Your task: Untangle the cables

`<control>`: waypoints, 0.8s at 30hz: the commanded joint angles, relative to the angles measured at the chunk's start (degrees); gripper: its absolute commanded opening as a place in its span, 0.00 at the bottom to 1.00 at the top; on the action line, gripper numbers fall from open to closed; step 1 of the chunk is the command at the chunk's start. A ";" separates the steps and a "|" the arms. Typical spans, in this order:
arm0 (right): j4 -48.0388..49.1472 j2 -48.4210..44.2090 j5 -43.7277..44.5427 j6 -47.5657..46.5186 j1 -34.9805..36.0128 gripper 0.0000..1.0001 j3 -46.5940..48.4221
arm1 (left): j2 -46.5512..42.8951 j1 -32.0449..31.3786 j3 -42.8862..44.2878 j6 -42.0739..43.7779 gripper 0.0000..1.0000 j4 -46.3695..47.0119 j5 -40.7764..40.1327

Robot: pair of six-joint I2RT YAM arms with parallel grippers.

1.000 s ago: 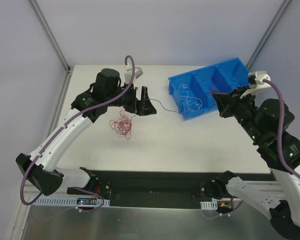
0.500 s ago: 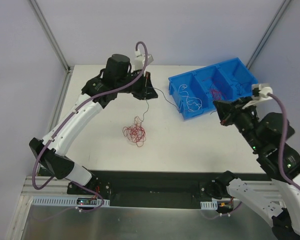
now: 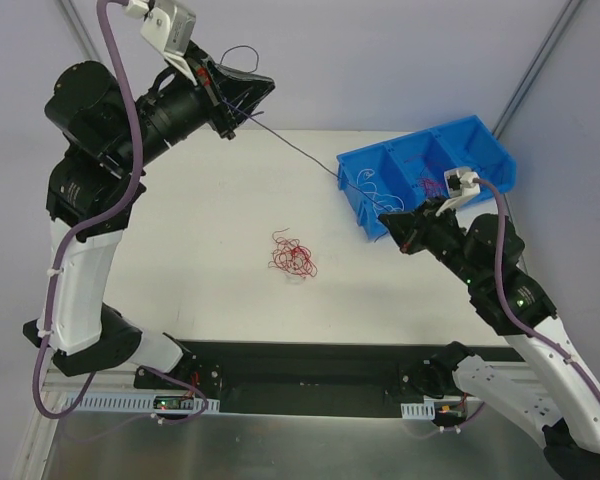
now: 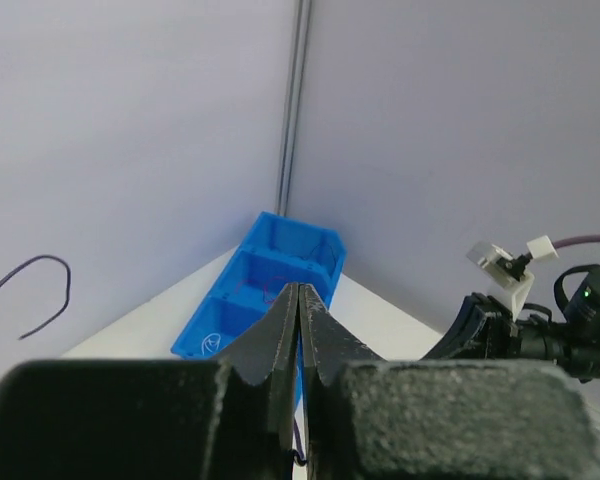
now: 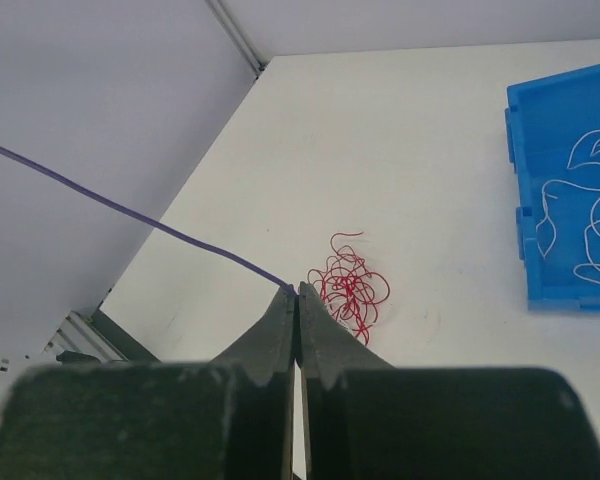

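A thin dark cable (image 3: 298, 147) is stretched taut through the air between my two grippers. My left gripper (image 3: 260, 92) is raised high at the back left and shut on it (image 4: 298, 455); the cable's loose end (image 4: 30, 290) curls above. My right gripper (image 3: 385, 218) is in front of the blue bin and shut on the cable's other part (image 5: 130, 215) at the jaw tips (image 5: 297, 292). A red tangle of cables (image 3: 293, 257) lies on the white table (image 3: 200, 220), apart from both grippers, just beyond the right jaws (image 5: 350, 285).
A blue three-compartment bin (image 3: 480, 135) sits at the back right. White cables (image 3: 380, 195) lie in its left compartment (image 5: 580, 220) and a red strand (image 3: 427, 183) in the middle one. Grey walls and a metal post (image 4: 295, 100) stand close behind.
My left gripper shut on the dark cable and rose high to the back left, pulling it free of the red tangle, which slid right. My right gripper moved left and down.
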 commanded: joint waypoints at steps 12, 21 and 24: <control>-14.97 -15.15 15.88 7.61 -0.62 0.00 -6.75 | 16.47 -13.06 -21.59 -20.25 0.00 8.75 18.12; -24.64 -27.73 25.37 12.10 -0.53 0.00 -13.25 | 27.55 -17.73 -31.80 -23.15 0.25 9.19 16.45; -25.17 -28.09 29.41 13.42 -0.53 0.00 -15.01 | 27.83 -17.56 -35.13 -22.19 0.51 8.93 15.13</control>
